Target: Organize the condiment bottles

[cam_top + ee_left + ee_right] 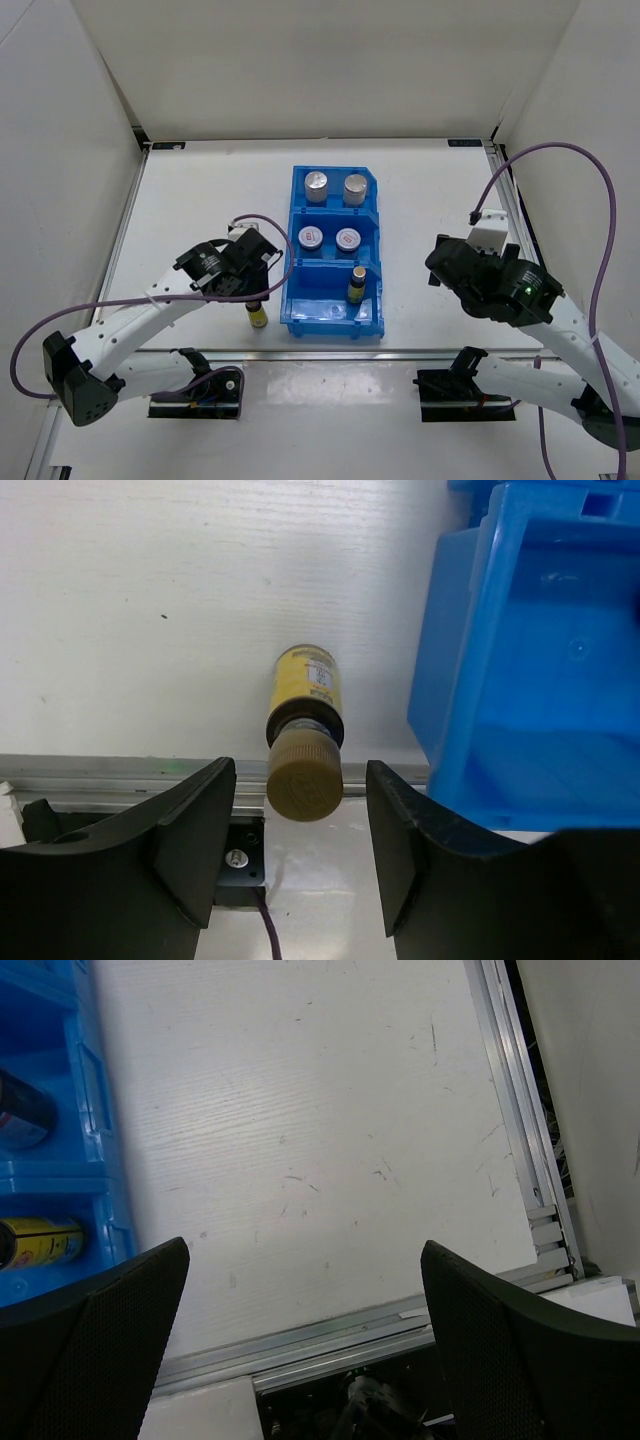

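One tiny amber bottle with a yellow label stands on the table just left of the blue bin. My left gripper hangs over it. In the left wrist view its cap sits between my fingers, with a gap on each side; the left gripper is open. A second amber bottle stands in the near compartment. Two red-marked jars fill the middle one and two silver-capped shakers the far one. My right gripper is open and empty to the right of the bin.
The table's metal front rail runs just in front of the loose bottle. The bin wall stands close on the left gripper's right. In the right wrist view the right gripper hovers over bare table, with the bin at left and the rail at right.
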Tool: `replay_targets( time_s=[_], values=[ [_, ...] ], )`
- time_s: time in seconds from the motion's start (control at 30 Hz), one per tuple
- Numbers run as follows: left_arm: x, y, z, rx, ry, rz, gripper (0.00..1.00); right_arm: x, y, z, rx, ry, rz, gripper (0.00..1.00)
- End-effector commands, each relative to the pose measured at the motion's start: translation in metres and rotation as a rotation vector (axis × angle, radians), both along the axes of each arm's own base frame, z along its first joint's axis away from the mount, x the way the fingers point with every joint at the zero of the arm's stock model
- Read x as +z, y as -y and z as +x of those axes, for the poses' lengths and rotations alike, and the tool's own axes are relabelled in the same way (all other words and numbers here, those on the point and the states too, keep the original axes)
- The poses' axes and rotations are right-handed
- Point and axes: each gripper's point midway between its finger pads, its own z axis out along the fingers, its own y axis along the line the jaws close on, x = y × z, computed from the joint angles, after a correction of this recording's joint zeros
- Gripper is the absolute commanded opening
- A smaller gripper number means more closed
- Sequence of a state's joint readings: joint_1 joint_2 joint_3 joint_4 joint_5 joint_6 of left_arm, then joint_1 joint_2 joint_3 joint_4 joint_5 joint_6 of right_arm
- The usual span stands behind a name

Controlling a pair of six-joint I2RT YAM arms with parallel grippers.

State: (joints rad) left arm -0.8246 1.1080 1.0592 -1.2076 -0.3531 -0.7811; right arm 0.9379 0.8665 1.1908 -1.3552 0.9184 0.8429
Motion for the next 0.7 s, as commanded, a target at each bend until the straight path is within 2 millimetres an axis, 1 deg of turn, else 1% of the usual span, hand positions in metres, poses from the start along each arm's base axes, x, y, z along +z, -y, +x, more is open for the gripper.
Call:
replay_targets(
  time_s=[0.0,0.03,0.07,0.1,0.13,0.23,0.4,0.43,0.5,0.53,0.57,0.6,0.63,0.67],
  values=[
    [0.0,0.009,0.006,-0.031,0.002,-0.055,0.65,-0.003,0.021,-0.01,-0.022,-0.026,-0.083,1.0],
    [-0.002,0.013,0.007,-0.048,-0.004,-0.06,0.63,-0.005,0.02,-0.009,-0.022,-0.026,-0.083,1.0],
    [-0.002,0.011,0.009,-0.046,-0.004,-0.056,0.61,-0.005,0.02,-0.009,-0.022,-0.026,-0.083,1.0],
    [-0.004,0.014,0.009,-0.046,-0.02,-0.069,0.58,-0.005,0.02,-0.009,-0.022,-0.026,-0.083,1.0],
    [-0.004,0.013,0.009,-0.056,-0.02,-0.063,0.5,-0.005,0.02,-0.009,-0.022,-0.026,-0.083,1.0],
    [-0.009,0.016,0.007,-0.074,-0.047,-0.059,0.42,-0.005,0.02,-0.009,-0.022,-0.026,-0.083,1.0],
    [-0.009,0.017,0.006,-0.086,-0.054,-0.062,0.41,-0.005,0.02,-0.009,-0.022,-0.026,-0.083,1.0],
    [-0.009,0.017,0.006,-0.086,-0.054,-0.062,0.39,-0.005,0.02,-0.009,-0.022,-0.026,-0.083,1.0],
    [-0.002,0.02,0.009,-0.095,-0.037,-0.073,0.29,-0.004,0.019,-0.008,-0.022,-0.021,-0.076,1.0],
    [0.001,0.017,0.007,-0.094,-0.046,-0.064,0.25,-0.004,0.019,-0.008,-0.022,-0.021,-0.076,1.0],
    [0.007,0.016,0.008,-0.09,-0.035,-0.059,0.15,-0.004,0.02,-0.009,-0.022,-0.015,-0.068,1.0],
    [0.025,0.019,0.014,-0.094,0.005,-0.075,0.11,-0.004,0.02,-0.009,-0.022,-0.015,-0.068,1.0],
    [0.033,0.017,0.017,-0.089,0.015,-0.067,0.11,-0.004,0.02,-0.009,-0.017,-0.018,-0.075,1.0],
    [0.043,0.011,0.017,-0.092,0.028,-0.043,0.11,-0.004,0.02,-0.009,-0.017,-0.018,-0.075,1.0]
  ],
)
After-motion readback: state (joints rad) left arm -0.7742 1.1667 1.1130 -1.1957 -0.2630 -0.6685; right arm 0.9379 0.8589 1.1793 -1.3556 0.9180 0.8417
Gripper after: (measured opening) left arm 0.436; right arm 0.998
